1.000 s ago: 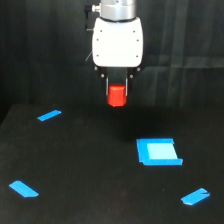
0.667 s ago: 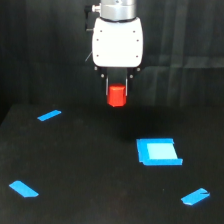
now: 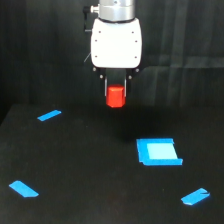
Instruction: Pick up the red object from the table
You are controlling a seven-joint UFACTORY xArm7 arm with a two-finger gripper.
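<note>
Black backdrop and a black matte tabletop (image 3: 90, 170) fill your exterior view. Scanning from the view's left: one blue tape strip (image 3: 23, 188) lies near the front corner and another (image 3: 49, 115) sits further back. At the centre the pincer (image 3: 115, 94) hangs below the white wrist housing, closed around the red block (image 3: 115, 97). Nearly the whole block shows between the dark fingers, and it looks lifted clear of the tabletop, with bare black surface under it. Further right you have the flat blue square (image 3: 158, 152), and a last tape strip (image 3: 194, 197) near the front right.

The block is small, stubby, bright red-orange and matte, narrower than the pincer's span. You can judge it light and rigid; its matte faces should give decent friction, so a firm hold should do without crushing force. The grip on its upper sides looks right: opposite faces, centred. The pick seems essentially done; keep your motion smooth so a short piece like this doesn't twist out.
</note>
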